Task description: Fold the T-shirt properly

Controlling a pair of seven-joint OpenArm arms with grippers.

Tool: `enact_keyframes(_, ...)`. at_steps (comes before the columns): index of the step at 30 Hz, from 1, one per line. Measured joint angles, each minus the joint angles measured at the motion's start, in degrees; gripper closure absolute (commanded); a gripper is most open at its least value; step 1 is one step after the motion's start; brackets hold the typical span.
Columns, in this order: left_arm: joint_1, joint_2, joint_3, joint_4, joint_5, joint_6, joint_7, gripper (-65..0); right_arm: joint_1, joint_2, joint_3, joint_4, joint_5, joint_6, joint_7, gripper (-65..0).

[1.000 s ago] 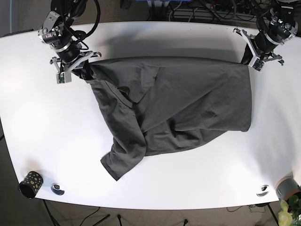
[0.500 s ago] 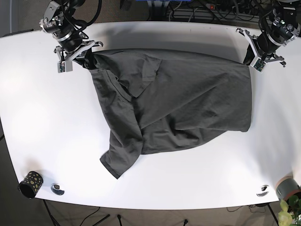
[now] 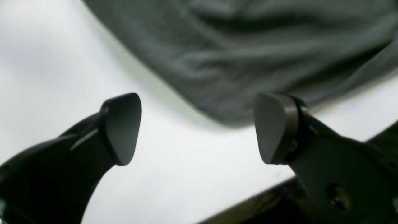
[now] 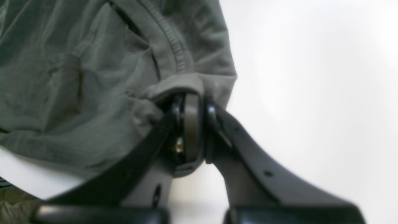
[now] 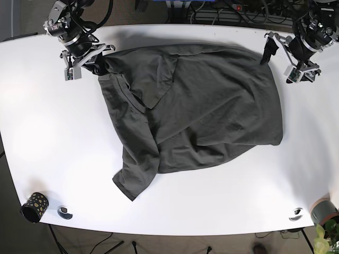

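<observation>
My right gripper [image 5: 91, 64], upper left of the base view, is pinched on the shirt [image 5: 196, 111] at a corner near the collar seam; wrist view shows cloth bunched over the closed fingers [image 4: 191, 124]; my left gripper [image 5: 279, 53], upper right, is spread wide with nothing between the pads [image 3: 122, 127]; the shirt edge lies just beyond them, apart.

Shirt sits across the middle of the table [image 5: 47, 148], top edge near the far side, crumpled; one sleeve is flopped over the chest at upper left, and a loose flap trails toward lower left.

Risks as I judge them:
- only one corner held; any pull from my right side would drag and skew the whole shirt rather than stretch it flat;
- the bunched pinch may hold more than one layer, so a lift could carry the wrong fold;
- left side must regrasp a flat edge on a slick top; pads could skid or push a wrinkle instead of catching cloth;
- top edge is close to the far rim; a tug that way could hang it off.

Surface: white, smooth, rounded corners; lower left a dark speckled cup [image 5: 34, 206] and a small round thing [image 5: 65, 212]; lower right another small round thing [image 5: 295, 214], a grey pot [image 5: 323, 210] with a plant [image 5: 324, 239]; cables behind the far edge.
</observation>
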Motion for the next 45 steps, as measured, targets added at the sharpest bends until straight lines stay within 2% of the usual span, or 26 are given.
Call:
enact_keyframes(3, -3.76, 0.66, -4.11, -0.81, -5.22, 1.18, -1.05, -52.6, 0.00, 0.63, -2.47, 0.00, -0.13, -0.04, -0.11, 0.0)
enact_keyframes(4, -5.05, 1.01, -4.55, -1.22, -5.62, 1.38, -1.03, -52.6, -0.04, 1.11, -3.50, 0.00, -0.07, -0.02, 0.00, 0.0)
enact_keyframes(6, -7.41, 1.75, -4.33, -1.99, -5.60, 3.48, -0.66, -52.6, 0.04, 1.97, -5.07, 0.00, 0.15, 0.04, -0.17, 0.0)
enact_keyframes(9, -11.43, 3.85, -4.20, -3.43, -5.92, 6.78, 4.24, -52.6, 0.35, 2.38, -5.73, 0.00, 0.02, -0.02, 0.04, 0.0)
enact_keyframes(13, -17.53, 4.79, -4.20, -7.78, -5.81, 7.19, 10.67, -52.5, 1.16, 2.56, -5.64, -0.02, -0.33, -0.02, -0.22, 0.0)
enact_keyframes(20, -22.77, 6.34, -3.96, -18.95, -5.66, 7.43, 12.22, -52.5, 2.12, 2.62, -5.75, -0.02, -0.04, 0.00, 0.00, 0.0)
enact_keyframes(26, -26.38, 6.23, 0.07, -25.62, -5.62, 7.67, 11.82, -51.5, 2.10, 2.67, -5.81, -0.07, -0.07, 0.00, -0.22, 0.0)
enact_keyframes(30, -28.02, 6.27, 2.78, -28.87, -6.01, 7.41, 11.43, -43.6, 2.10, 2.71, -5.79, -0.07, -0.07, -0.02, -0.04, 0.0)
enact_keyframes(36, -31.17, 6.21, 7.67, -33.53, -6.49, 7.32, 10.34, -37.1, 2.10, 2.69, -5.86, -0.07, -0.07, 0.00, -0.02, 0.0)
enact_keyframes(38, -31.89, 6.23, 8.17, -34.56, -6.78, 7.32, 10.01, -29.6, 2.08, 2.71, -5.70, -0.07, -0.04, -0.02, -0.04, 0.0)
enact_keyframes(42, -31.65, 6.05, 8.15, -34.97, -6.62, 7.32, 9.70, -3.9, 2.10, 2.75, -5.64, -0.07, -0.02, 0.00, -0.15, 0.0)
enact_keyframes(43, -31.54, 5.95, 8.15, -34.95, -6.64, 7.37, 9.90, 0.0, 2.10, 2.97, -5.66, -0.07, 0.00, 0.00, -0.11, 0.0)
enact_keyframes(45, -31.56, 5.70, 8.15, -34.53, -6.47, 7.32, 10.91, 0.0, 2.08, 3.89, -5.70, -0.04, 0.02, -0.02, -0.20, 0.0)
